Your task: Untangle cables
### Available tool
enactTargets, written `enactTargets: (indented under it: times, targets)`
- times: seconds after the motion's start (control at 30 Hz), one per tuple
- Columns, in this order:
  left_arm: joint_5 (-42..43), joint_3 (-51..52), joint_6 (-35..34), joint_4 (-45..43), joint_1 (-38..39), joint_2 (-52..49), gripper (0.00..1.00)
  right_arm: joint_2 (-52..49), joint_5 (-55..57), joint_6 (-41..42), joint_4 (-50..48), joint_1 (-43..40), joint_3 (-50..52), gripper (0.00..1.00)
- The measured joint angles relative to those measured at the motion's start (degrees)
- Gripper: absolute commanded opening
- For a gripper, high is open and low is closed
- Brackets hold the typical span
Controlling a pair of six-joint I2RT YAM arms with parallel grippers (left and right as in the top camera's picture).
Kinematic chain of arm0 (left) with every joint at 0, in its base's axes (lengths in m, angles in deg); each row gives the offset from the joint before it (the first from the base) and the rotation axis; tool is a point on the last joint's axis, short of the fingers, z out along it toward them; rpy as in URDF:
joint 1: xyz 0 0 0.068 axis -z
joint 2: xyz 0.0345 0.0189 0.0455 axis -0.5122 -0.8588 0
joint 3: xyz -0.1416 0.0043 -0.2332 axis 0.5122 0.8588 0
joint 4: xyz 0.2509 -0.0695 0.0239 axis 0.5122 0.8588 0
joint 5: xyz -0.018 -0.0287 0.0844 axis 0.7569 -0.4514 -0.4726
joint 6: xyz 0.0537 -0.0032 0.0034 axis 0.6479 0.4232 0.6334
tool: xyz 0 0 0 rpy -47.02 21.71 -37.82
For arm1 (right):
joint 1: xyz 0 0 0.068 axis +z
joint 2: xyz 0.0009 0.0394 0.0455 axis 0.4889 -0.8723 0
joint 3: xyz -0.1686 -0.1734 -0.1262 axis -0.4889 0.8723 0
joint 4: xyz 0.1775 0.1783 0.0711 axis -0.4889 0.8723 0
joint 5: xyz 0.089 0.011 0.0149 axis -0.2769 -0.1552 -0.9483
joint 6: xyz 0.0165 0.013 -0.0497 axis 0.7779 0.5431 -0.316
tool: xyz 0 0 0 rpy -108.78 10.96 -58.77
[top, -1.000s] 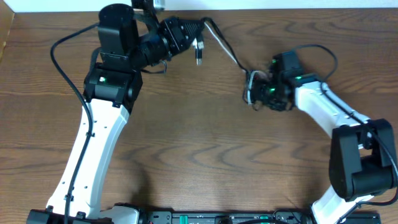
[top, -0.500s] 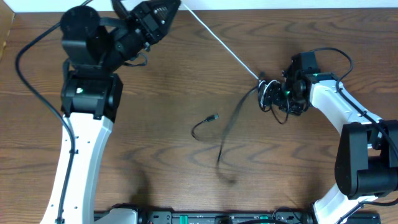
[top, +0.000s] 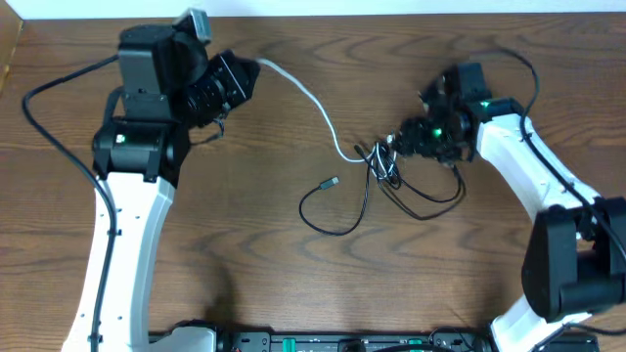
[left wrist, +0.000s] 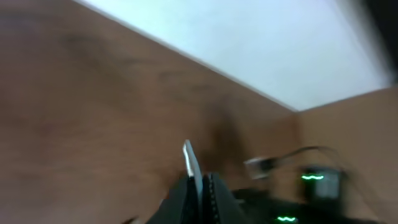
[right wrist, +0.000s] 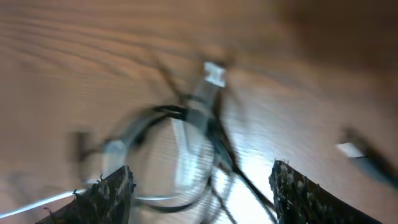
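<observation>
The white cable curves across the table from my left gripper, which is shut on its end, down to a small tangle. In the left wrist view its end sticks out of the shut gripper. The black cable lies in loose loops on the table, its plug lying free to the left. My right gripper stands open over the tangle. In the blurred right wrist view, white loops and black strands lie between the wide-apart fingers of the gripper.
The wooden table ends at a pale wall strip along the top edge. The thick black wires of the arms hang beside the left arm and above the right arm.
My left gripper swung up and left, pulling the white cable taut, then came back, leaving it slack. The black cable dropped into loops on the table. My right gripper rose a little.
</observation>
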Motion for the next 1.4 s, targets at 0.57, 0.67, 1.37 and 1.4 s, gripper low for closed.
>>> enactTargets:
  times: [0.57, 0.67, 1.37, 1.4]
  targets:
    - [-8.79, 0.00, 8.02, 5.38, 9.40, -11.52, 0.93, 6.67, 7.87, 7.58, 4.02, -4.52, -2.21, 0.67]
    - [-11.37, 0.00, 8.28, 4.11, 13.38, -11.54, 0.91, 6.67, 8.11, 7.61, 4.39, -6.49, -2.21, 0.65]
    - [-14.25, -21.16, 10.10, 17.49, 29.05, -36.50, 0.58, 6.67, 10.62, 5.68, 9.35, -12.83, -2.21, 0.72]
    - [-14.25, -21.16, 9.73, 17.40, 29.49, -37.22, 0.58, 6.67, 10.82, 5.51, 9.62, -13.27, -2.21, 0.72]
